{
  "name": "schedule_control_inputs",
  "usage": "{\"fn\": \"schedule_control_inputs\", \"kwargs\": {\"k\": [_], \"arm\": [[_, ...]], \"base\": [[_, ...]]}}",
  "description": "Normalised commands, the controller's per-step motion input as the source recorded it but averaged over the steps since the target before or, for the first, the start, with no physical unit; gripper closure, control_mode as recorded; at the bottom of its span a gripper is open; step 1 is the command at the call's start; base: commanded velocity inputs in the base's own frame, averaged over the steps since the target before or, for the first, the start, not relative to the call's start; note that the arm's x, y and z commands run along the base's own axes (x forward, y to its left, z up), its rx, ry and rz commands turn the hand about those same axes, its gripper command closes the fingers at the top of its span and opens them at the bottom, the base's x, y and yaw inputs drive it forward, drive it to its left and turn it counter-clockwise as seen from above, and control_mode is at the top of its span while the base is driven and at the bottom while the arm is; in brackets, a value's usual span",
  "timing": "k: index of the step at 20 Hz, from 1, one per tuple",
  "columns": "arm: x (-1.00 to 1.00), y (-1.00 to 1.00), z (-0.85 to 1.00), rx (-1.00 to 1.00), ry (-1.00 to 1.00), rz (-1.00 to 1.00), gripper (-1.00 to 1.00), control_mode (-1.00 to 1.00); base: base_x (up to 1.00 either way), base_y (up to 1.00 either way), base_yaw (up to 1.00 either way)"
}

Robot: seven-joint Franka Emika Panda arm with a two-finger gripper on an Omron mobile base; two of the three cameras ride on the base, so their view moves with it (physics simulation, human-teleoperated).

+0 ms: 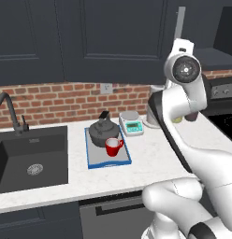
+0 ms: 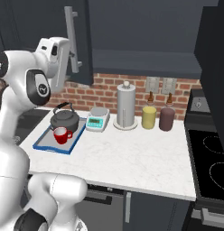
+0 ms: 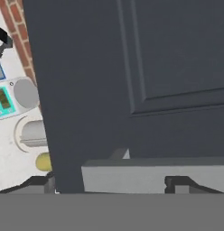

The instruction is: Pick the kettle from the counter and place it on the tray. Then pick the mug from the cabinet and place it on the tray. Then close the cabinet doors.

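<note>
While tool (image 3: 109,182) straddles grey bar handle (image 3: 154,176), grip unclear, navy panelled cabinet door (image 3: 132,67) ajar

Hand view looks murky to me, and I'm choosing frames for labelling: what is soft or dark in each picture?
Hand view: the cabinet door is near and flatly dark; the scale looks blurred. Left base view: the kettle and mug are sharp, evenly lit. Right base view: dim upper cabinets, no glare.

Arm (image 1: 183,121) hides paper-towel roll; gripper (image 3: 114,182) tips cut off.
</note>
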Motion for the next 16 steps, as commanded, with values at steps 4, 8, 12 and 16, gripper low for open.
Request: {"fn": "schedule_control_inputs", "kwargs": {"k": [4,8,12,16], "arm": [[0.69,-0.10,-0.17,0.00,0.00,0.00,-1.00,-1.00],[0.54,-0.06,-0.10,0.00,0.00,0.02,-1.00,-1.00],[0.39,-0.04,-0.13,0.00,0.00,0.04,-1.00,-1.00],[0.43,-0.02,-0.09,0.00,0.00,0.06,-1.00,-1.00]], "base": [[0.00,0.00,0.00],[0.00,0.00,0.00],[0.00,0.00,0.00],[0.00,0.00,0.00]]}}
